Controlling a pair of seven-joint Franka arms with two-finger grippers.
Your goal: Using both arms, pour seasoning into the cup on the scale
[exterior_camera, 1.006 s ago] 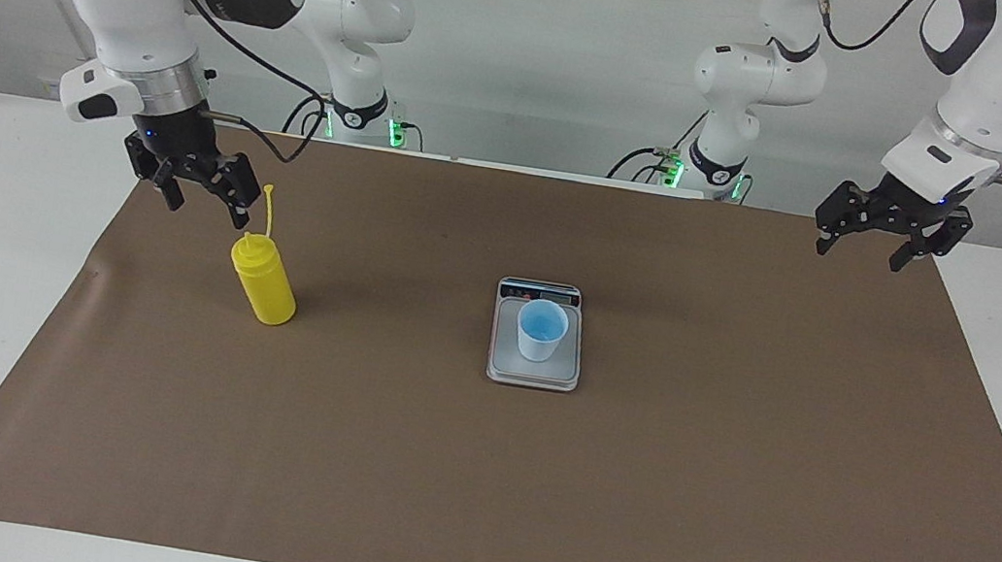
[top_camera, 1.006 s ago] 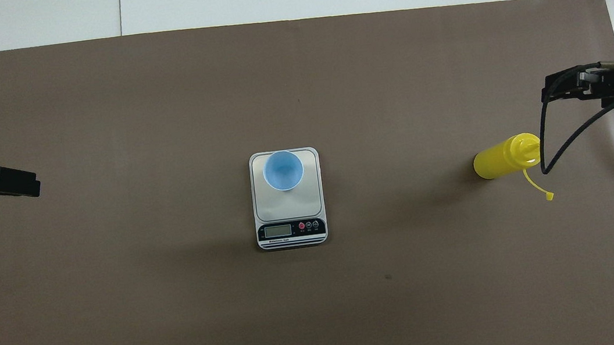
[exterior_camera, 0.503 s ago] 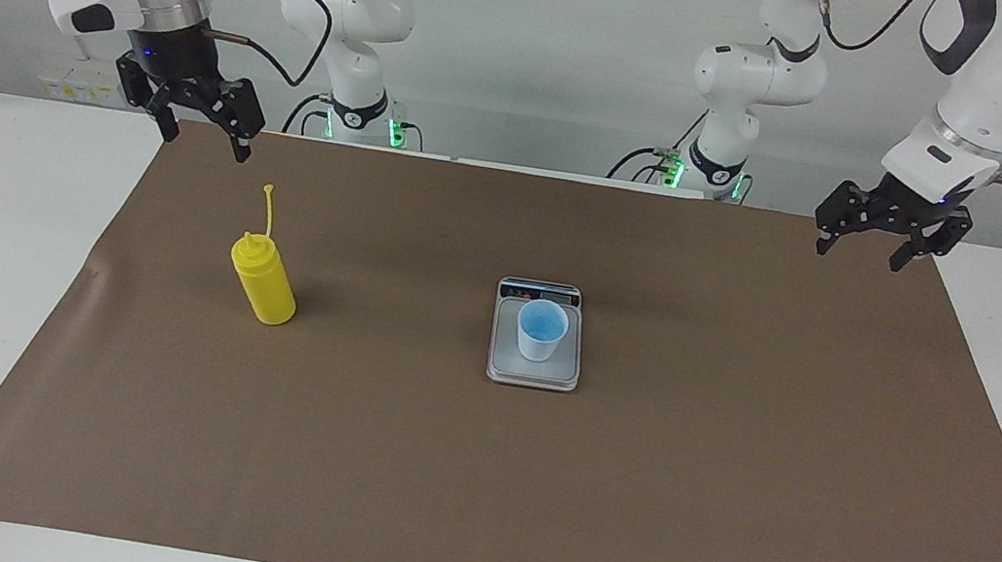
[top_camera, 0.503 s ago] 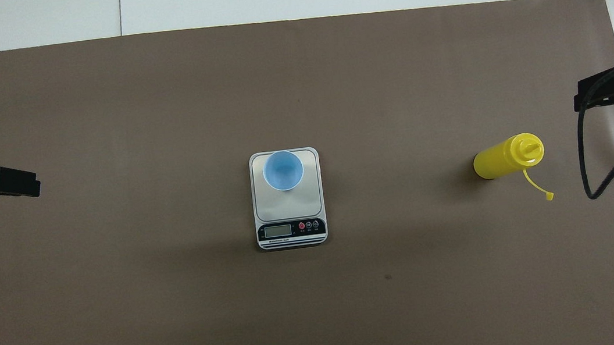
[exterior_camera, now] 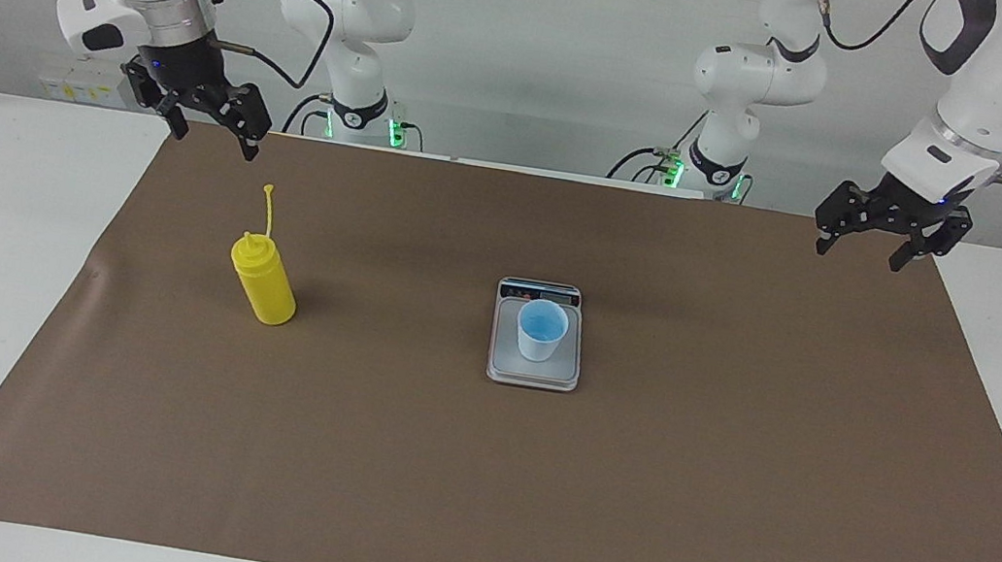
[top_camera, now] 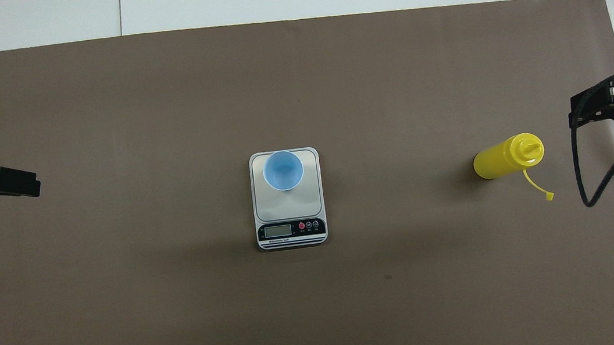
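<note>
The bottle [exterior_camera: 263, 283] stands upright on the brown mat [exterior_camera: 474, 473], well off from the scale [exterior_camera: 532, 372] toward the right arm's end, cap strap sticking up, nobody holding it. The cup [exterior_camera: 541, 330] sits on the scale's plate, at the end away from the display strip. Here's the worry: that bottle is tall and narrow, so a tool coming in low or off-centre could clip the strap or shoulder and knock it over, and a hard squeeze may squirt seasoning before the nozzle is over the cup. The cup is light too; any nudge could slide it off the plate. Right tool [exterior_camera: 206, 122] hangs high over the mat's edge, no nearer the robots than the bottle, jaws wide and empty, wrist pointing down. Left tool [exterior_camera: 865, 237] waits over the mat's left side, well away from the scale, wide open too, nothing in it.
</note>
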